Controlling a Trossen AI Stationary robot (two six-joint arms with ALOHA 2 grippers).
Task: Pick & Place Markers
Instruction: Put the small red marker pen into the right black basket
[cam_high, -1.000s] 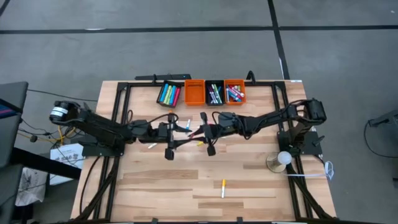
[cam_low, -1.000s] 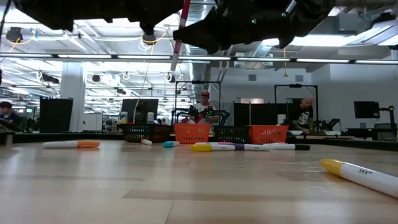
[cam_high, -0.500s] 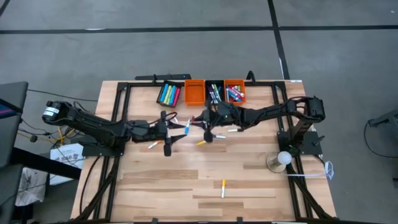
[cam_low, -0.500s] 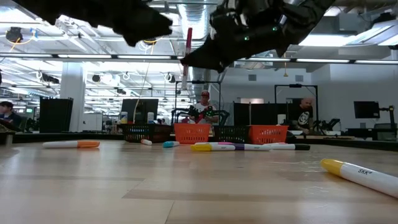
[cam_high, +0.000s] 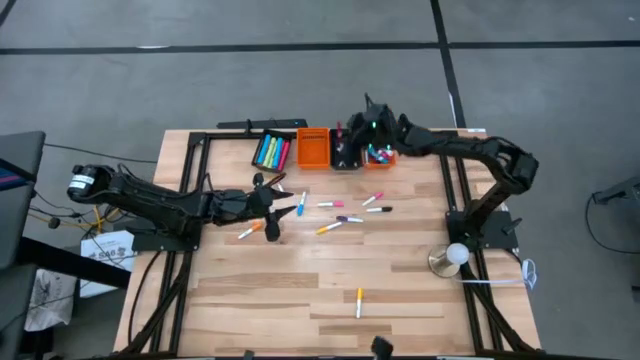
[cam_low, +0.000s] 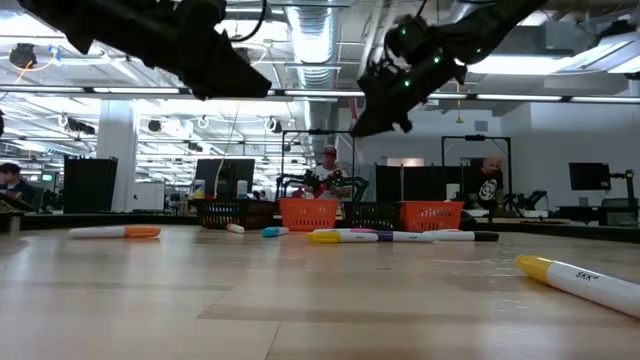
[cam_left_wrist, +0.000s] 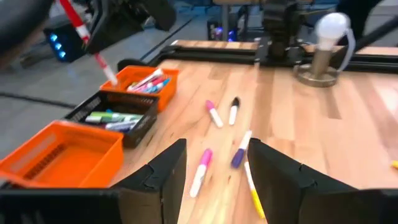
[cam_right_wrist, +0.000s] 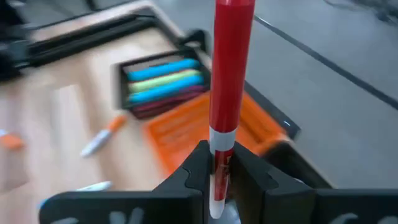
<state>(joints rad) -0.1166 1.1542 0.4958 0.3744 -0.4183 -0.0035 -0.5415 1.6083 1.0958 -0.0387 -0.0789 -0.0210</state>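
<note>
My right gripper (cam_high: 358, 128) hovers over the bins at the table's far edge, shut on a red marker with a white part (cam_right_wrist: 231, 68), which the left wrist view also shows as a slanting red marker (cam_left_wrist: 81, 28) above the bins. My left gripper (cam_high: 274, 208) is open and well above the table's left middle, holding nothing. Its fingers frame several loose markers lying flat, among them a pink one (cam_left_wrist: 200, 172) and a purple one (cam_left_wrist: 240, 153). More loose markers lie around the pink one (cam_high: 330, 204). A yellow one (cam_high: 360, 300) rests nearer the near edge. My right gripper pinches the marker between its two fingers (cam_right_wrist: 194, 163) at its white end (cam_right_wrist: 216, 167). The red length (cam_right_wrist: 231, 68) stands up from the fingertips, crosswise to them. The marker is lifted clear above the bins and tilted.
Four small bins stand in a row at the far edge: black with blue, green and yellow markers (cam_high: 270, 150), orange and bare (cam_high: 313, 147), black with markers (cam_high: 346, 152), orange with markers (cam_high: 379, 152). A white bulb on a stand (cam_high: 455, 255) sits near the right edge. People sit beyond the table.
My right gripper has carried the red marker from over the table's middle, where it was close to my left gripper, toward the far edge, over the bins. My left gripper has drawn back a little toward the table's left.
</note>
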